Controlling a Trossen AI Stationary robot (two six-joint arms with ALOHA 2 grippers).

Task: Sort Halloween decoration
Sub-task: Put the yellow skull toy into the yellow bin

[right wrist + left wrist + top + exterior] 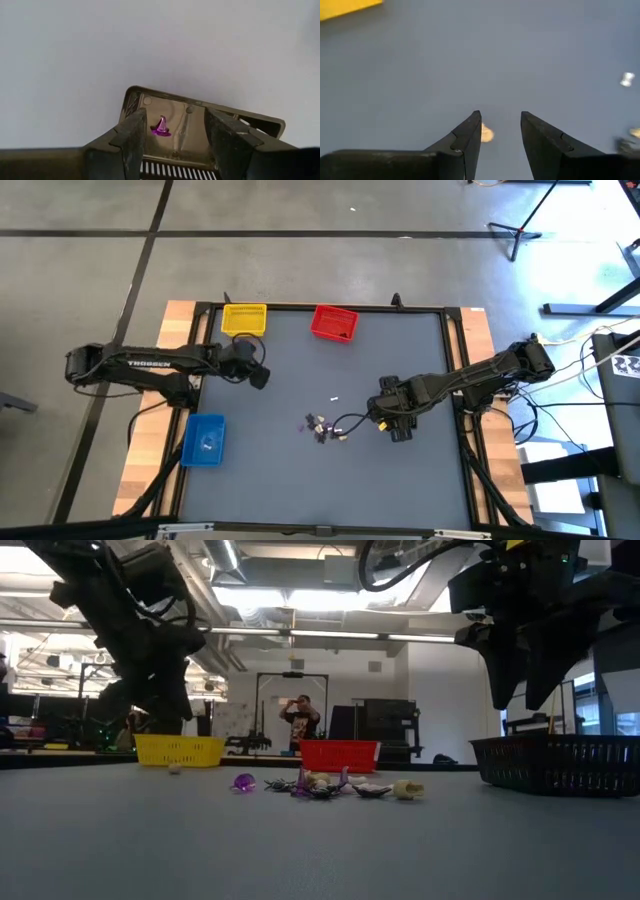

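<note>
**A:** From above: your left gripper (259,377) hangs just below the yellow bin (244,319), jaws apart and empty. Your right gripper (400,430) sits over the black bin, which that view hides under the arm. The Halloween decoration (322,426) lies in a loose heap mid-worktop (400,490), between the two arms, with one white piece (335,393) a little apart from it.

**B:** Why is the right one parked there?

**A:** You're likely hovering above a sorting bin; bins ring the heap, so each arm has short trips. The red bin (334,322) is at the far edge, the blue bin (204,439) near left. The left arm carries white lettering that looks like "TROSSEN".

**B:** At worktop level?

**A:** The trinkets show in a row: a purple ball (244,782), dark and purple bits, a pale tan one (405,789). The black basket (560,762) stands at the right, and dark jaws hang open above it, nothing between them. A person stands far back in the room. No writing I can read.

**B:** Left wrist?

**A:** Jaws spread with bare worktop between them; a small tan trinket (487,133) peeks beside one finger (467,137), untouched. Your next pick, I'd guess. A white piece (627,79) lies further off.

**B:** Right wrist?

**A:** Jaws wide, looking into the black bin (200,107); a purple witch hat (161,126) rests on its floor, clear of the fingers (131,137). So purple seems to go there. No labels.
</note>
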